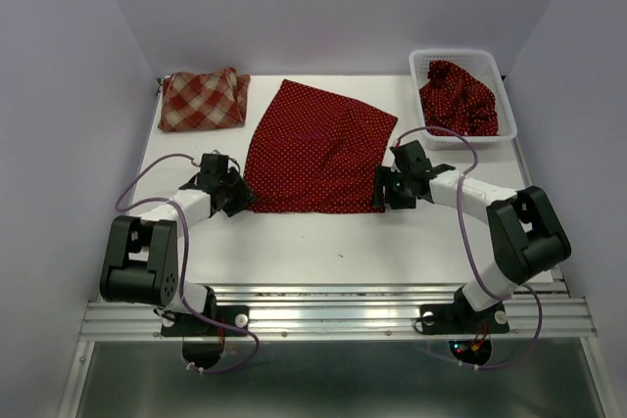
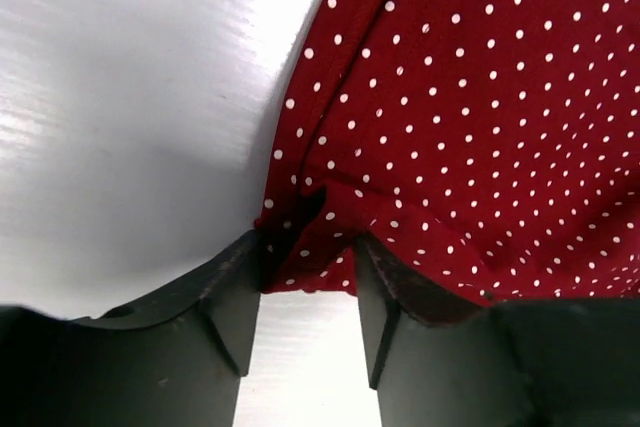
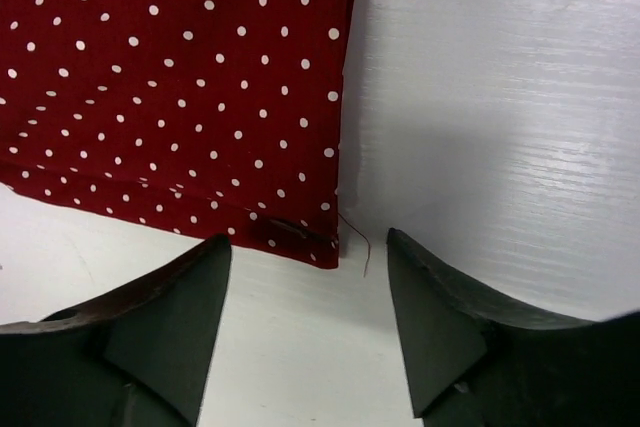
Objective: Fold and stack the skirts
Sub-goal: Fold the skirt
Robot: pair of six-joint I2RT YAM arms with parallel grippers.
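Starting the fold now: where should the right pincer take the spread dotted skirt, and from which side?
Its near right corner, approached from the near edge. The spread dotted skirt lies flat, and that hem corner sits just ahead of the open right pincer, so a low pinch there should probably catch it.

White table [image 1: 323,242], glossy, faint streaks in both wrist views. White plastic mesh basket [image 1: 460,52] at far right corner, overhanging far edge slightly. Aluminium rail [image 1: 333,315] runs along near edge. Pale walls surround.
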